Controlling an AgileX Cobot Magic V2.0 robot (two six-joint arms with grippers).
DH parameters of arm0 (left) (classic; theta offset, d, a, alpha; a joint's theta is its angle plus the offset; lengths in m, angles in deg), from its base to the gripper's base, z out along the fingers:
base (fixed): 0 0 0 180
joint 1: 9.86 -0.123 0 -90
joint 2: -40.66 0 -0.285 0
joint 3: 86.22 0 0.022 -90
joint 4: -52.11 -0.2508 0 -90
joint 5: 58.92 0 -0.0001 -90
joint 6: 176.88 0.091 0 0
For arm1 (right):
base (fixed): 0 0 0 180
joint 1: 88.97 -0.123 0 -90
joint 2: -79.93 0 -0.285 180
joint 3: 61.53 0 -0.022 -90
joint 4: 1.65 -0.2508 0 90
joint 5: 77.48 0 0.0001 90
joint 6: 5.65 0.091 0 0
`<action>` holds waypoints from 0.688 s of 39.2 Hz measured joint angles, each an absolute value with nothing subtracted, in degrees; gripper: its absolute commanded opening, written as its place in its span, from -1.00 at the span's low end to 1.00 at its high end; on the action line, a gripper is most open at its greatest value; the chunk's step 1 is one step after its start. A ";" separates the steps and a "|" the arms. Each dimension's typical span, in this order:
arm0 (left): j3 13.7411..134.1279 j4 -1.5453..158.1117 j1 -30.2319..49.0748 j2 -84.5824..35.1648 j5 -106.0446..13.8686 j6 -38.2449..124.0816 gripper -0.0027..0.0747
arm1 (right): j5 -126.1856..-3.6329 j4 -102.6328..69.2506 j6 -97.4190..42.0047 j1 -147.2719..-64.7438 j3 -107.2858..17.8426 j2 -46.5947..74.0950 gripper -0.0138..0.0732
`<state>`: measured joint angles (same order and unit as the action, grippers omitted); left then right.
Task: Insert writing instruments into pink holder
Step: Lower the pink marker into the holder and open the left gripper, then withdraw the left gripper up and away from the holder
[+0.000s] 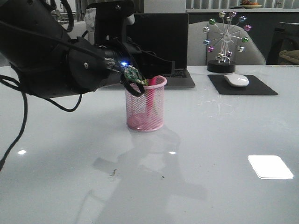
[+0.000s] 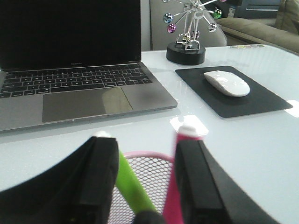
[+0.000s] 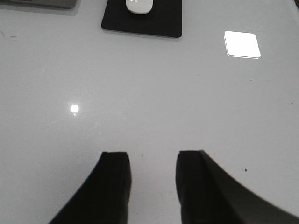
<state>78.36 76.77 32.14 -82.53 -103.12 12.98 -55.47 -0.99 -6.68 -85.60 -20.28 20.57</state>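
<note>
Pink holder (image 1: pixel 145 103) stands upright on the white counter (image 1: pixel 224 154), just in front of the laptop (image 1: pixel 159 44). Left end effector (image 1: pixel 135 80) sits at the holder's rim on its left side, fingers over the mouth.

Left wrist view: pink holder rim (image 2: pixel 147 155) lies between the two black fingers (image 2: pixel 100 177). Green marker (image 2: pixel 133 184) runs slanted down into the mesh, right against the inner face of one finger. Magenta marker (image 2: pixel 175 196) stands in the cup against the other finger, its whitish cap (image 2: pixel 188 130) sticking up past the fingertip. Jaws are spread less than the cup mouth's width. Can't tell whether either marker is actually being gripped or just leaning in the cup beside the pads.

Front view: magenta marker (image 1: pixel 152 100) is visible through the mesh, leaning inside. Only a sliver of green shows at the rim.

Right end effector (image 3: pixel 152 161) hovers over bare counter, jaws parted, nothing between them, well away from the holder. Mouse (image 3: pixel 139 4) on black pad (image 3: pixel 142 21) lies far beyond it.
</note>
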 measured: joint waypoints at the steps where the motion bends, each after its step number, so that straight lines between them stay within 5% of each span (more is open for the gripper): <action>1: 78.36 76.77 32.14 -82.53 -103.12 12.98 0.09 | -55.47 -0.99 -6.68 -85.60 -20.28 20.57 0.17; 12: 78.36 74.81 31.75 -80.75 -106.11 14.33 0.09 | -55.47 -0.99 -6.68 -85.60 -20.28 20.57 0.17; 27: 78.36 74.53 21.58 -62.74 -91.98 20.53 0.09 | -55.47 -0.99 -6.68 -85.60 -20.28 20.57 0.17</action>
